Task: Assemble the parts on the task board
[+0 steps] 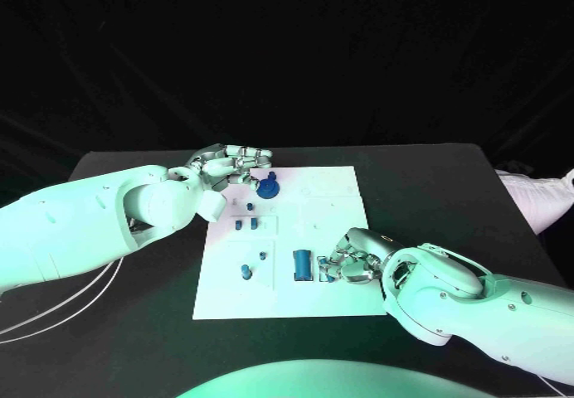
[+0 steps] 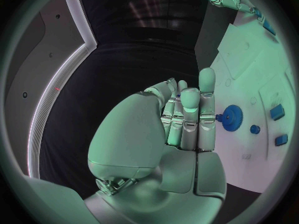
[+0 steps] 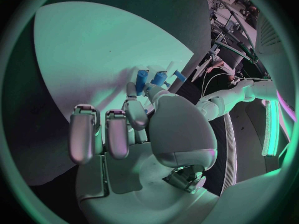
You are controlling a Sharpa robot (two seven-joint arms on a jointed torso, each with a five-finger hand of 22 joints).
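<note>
The white task board (image 1: 313, 292) lies in the middle of the black table. A blue gear (image 1: 269, 189) (image 2: 232, 116) stands near its far left corner. My left hand (image 1: 227, 166) (image 2: 187, 119) hovers just beside the gear, fingers side by side, with nothing in it. Near the board's front edge lie a long blue part (image 1: 302, 264) and smaller blue parts (image 1: 323, 268) (image 3: 159, 78). My right hand (image 1: 353, 259) (image 3: 140, 114) reaches them with thumb and one finger. It grips one of the smaller parts.
More small blue parts sit on the board: two short blocks (image 1: 245, 223) (image 2: 277, 113), a peg (image 2: 254, 129) and a piece near the left edge (image 1: 246, 270). Black table surrounds the board on all sides. White cables (image 1: 60, 307) trail at the left.
</note>
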